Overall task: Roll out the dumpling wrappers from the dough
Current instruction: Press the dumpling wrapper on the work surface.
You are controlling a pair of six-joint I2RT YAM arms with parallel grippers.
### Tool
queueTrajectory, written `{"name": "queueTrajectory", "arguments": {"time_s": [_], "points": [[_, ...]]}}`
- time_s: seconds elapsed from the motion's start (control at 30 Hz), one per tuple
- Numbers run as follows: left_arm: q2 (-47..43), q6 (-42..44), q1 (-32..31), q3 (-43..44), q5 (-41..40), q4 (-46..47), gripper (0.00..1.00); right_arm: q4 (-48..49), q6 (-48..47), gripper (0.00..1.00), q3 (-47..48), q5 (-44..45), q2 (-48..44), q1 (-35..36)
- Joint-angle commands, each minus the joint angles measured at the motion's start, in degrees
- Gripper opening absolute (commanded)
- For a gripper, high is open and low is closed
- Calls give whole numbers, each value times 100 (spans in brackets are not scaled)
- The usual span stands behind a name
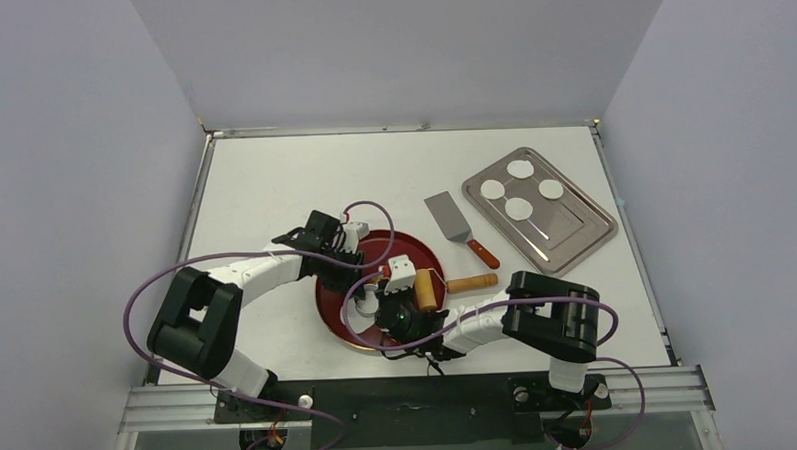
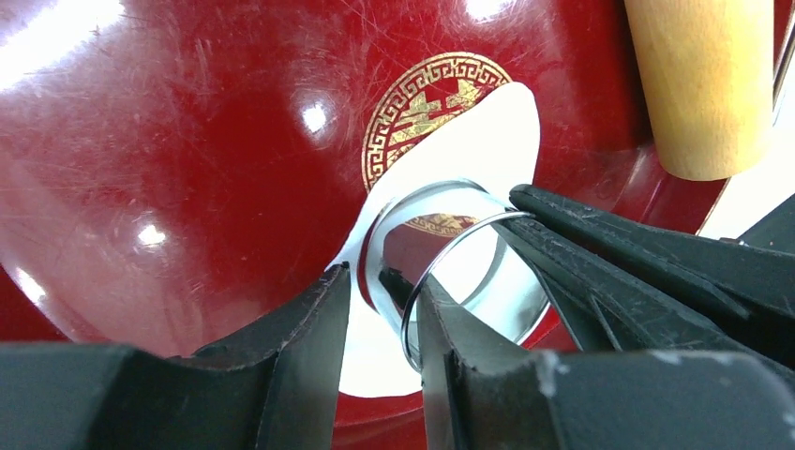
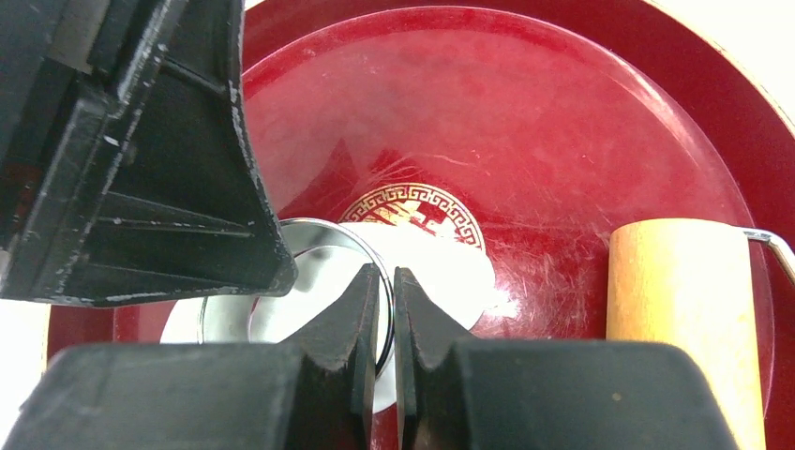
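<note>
Left gripper (image 2: 380,281) jaws slightly apart, straddling ring (image 2: 384,248) wall, loose. Right gripper (image 3: 386,281) pinched tight on ring rim. Dough (image 2: 487,131) flat beneath both, on plate (image 2: 187,141). Pin (image 3: 680,319) just right of it.

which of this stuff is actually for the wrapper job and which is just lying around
For the job: dough, ring cutter, rolling pin, red plate, dumpling wrappers, metal tray.
Lying about: spatula, untouched beside the plate.
</note>
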Motion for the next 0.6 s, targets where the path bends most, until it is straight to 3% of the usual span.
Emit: {"name": "queueTrajectory", "arguments": {"time_s": [0.0, 0.23, 0.57], "points": [[-314, 191, 108, 199, 182, 8, 30, -1340, -25, 0, -60, -333, 69, 159], [-623, 222, 253, 229, 306, 26, 39, -2270, 111, 0, 399, -352, -22, 90], [-1136, 246, 869, 661, 262, -552, 43, -2564, -23, 0, 819, -617, 275, 7]]}}
